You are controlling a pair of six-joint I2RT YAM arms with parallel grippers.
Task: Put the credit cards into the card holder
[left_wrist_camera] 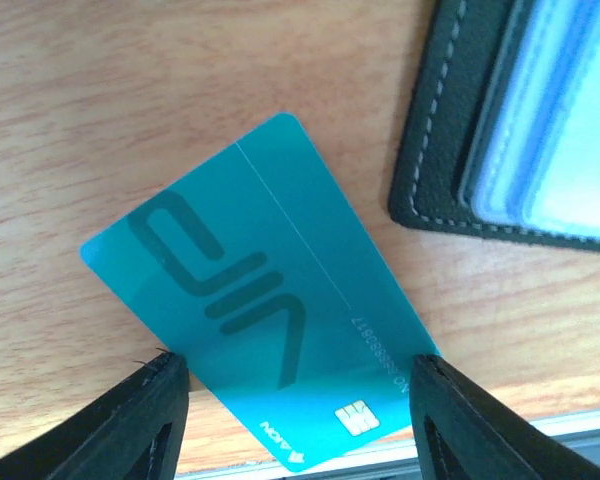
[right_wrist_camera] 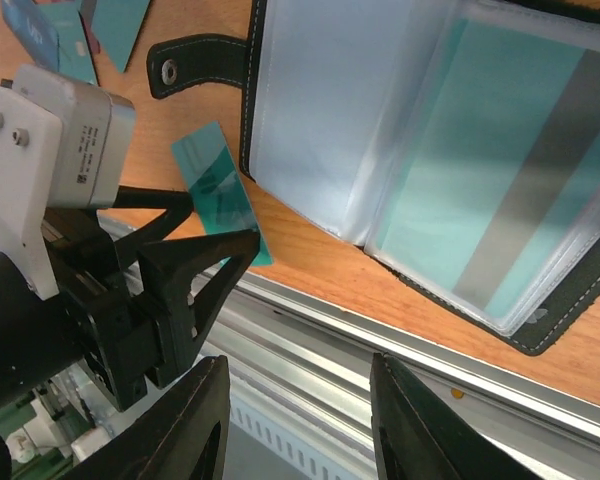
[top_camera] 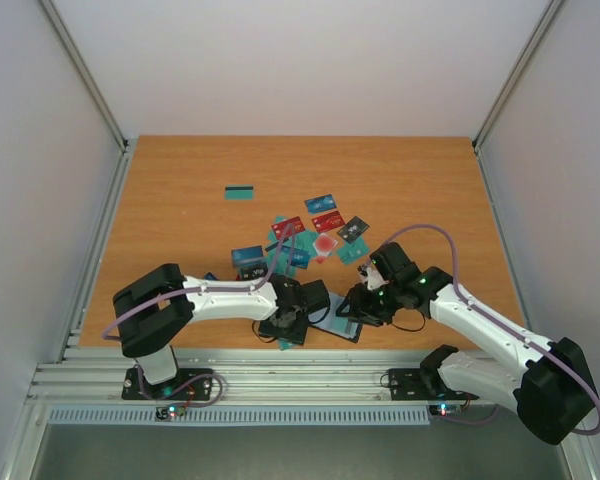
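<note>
Top cam shows the whole table (top_camera: 180, 200): a heap of credit cards (top_camera: 310, 235) in the mid, a lone teal card (top_camera: 240, 192) far back on the L, and the black card holder (top_camera: 338, 328) lying open btw the two arms. The R wrist cam sees most inside the holder: see-through pockets, a striped teal card (right_wrist_camera: 500, 180) in one, and a strap (right_wrist_camera: 195, 60) w/ a snap. Only the L wrist cam shows the teal card (left_wrist_camera: 260, 290) under the L gripper up close.

The L gripper (top_camera: 288, 325) is part open over that card, not pinching it. The R gripper (right_wrist_camera: 300, 370) is spread w/ nothing in it.

The metal rail (right_wrist_camera: 310, 330) runs just beside the holder at the near edge. Room to move: wide wood behind the heap and to both sides.

The teal card under the L gripper is tilted, just L of the holder, not touching it. Its long axis points away from the fingers, chip end nearest them. The holder's long side lies roughly along the rail.
</note>
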